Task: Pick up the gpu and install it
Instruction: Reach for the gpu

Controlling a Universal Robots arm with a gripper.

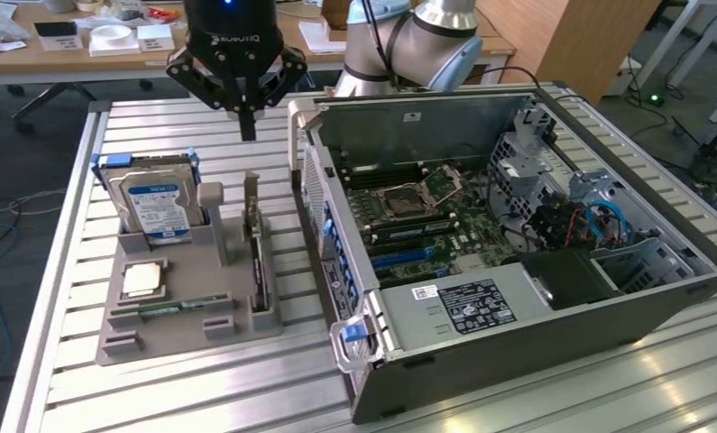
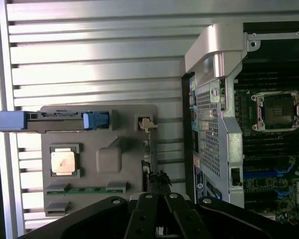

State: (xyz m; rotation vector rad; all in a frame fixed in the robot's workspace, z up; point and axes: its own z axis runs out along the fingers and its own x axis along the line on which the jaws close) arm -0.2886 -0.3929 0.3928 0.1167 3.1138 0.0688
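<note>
Your slatted aluminium table (image 1: 178,397), a grey parts tray (image 1: 180,341) sitting on it at the exterior view's lower left, an open computer case (image 1: 551,347) lying just beside it, centre to right

Hard drive (image 1: 156,206) upright in a grey holder (image 1: 171,334) on the slatted worktop (image 1: 153,397); processor chip (image 1: 142,280) and memory stick (image 1: 168,308) lie in it.

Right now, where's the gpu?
In the exterior view, the gpu stands on edge in the grey holder tray, along its side nearest the open computer case, to the view's right of the hard drive.
</note>
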